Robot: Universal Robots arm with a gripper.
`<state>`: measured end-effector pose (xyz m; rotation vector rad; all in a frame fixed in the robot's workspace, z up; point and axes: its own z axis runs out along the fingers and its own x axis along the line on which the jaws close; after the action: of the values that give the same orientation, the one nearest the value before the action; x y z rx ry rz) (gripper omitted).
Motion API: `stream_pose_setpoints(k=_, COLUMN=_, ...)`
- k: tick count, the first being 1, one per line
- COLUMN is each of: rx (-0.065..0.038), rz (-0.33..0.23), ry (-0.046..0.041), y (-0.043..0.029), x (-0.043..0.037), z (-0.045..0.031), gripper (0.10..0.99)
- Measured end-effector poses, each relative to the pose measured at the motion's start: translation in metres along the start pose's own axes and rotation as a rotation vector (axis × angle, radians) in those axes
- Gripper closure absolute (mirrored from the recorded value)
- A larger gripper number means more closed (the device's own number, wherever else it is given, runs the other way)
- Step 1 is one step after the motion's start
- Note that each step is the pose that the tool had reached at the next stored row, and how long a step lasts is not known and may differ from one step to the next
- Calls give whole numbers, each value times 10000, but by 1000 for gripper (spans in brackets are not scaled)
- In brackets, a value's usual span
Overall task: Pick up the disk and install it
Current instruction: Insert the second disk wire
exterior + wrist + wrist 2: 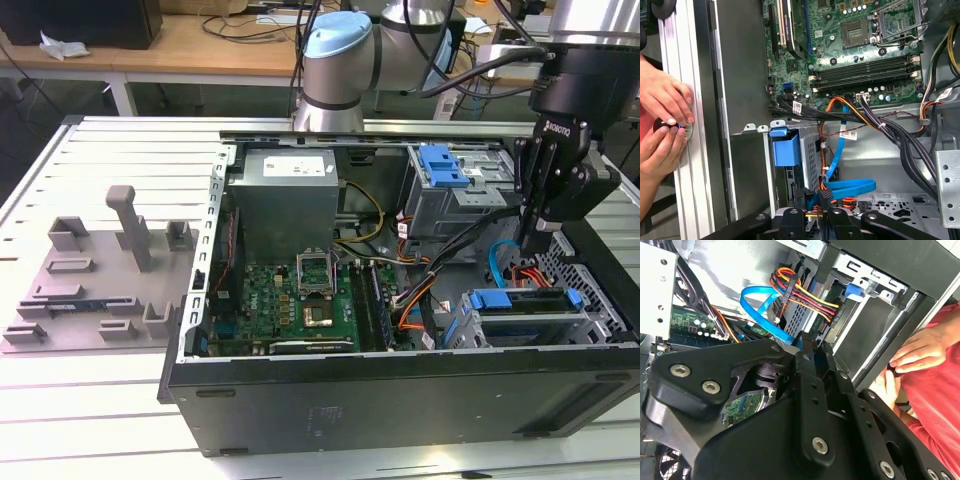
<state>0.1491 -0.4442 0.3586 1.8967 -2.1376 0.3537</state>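
Open computer case (400, 400) lying on its side, giving access from above; inside it, near the front corner, the disk (525, 305) seated in its bay by its blue rail, apparently installed; just above the disk, gripper (537, 235) hanging, fingers close together, nothing visibly held; beside the case, a person's hands (665, 125) on the table rail.

- The exterior view looks down from in front of and above the open case (400, 330), far enough off to take in the slatted surface (100, 160) and my arm (335, 60) beyond.
- The first wrist view looks almost straight down into the case, close, over the motherboard (860, 45) and the blue cable (842, 165).
- The second wrist view sits just behind my end effector (812, 352), looking past it at an angle.
- Both wrist views share the blue cable (760, 307), the drive cage and a person's hands (662, 120) at the case edge.
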Motion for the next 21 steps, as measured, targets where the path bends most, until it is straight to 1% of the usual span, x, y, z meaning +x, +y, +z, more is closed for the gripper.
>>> stream_pose_setpoints(k=7, rx=8, rz=3, ry=0, y=11, x=-1, z=5, gripper=843)
stream_pose_setpoints(k=8, rx=8, rz=2, ry=1, y=11, x=-1, z=5, gripper=859)
stream_pose_setpoints(k=10, rx=9, rz=2, ry=0, y=11, x=-1, z=7, gripper=859)
stream_pose_setpoints(k=11, rx=8, rz=2, ry=0, y=11, x=-2, z=8, gripper=925)
stream_pose_setpoints(k=21, rx=10, rz=3, ry=-1, y=27, x=1, z=19, gripper=925)
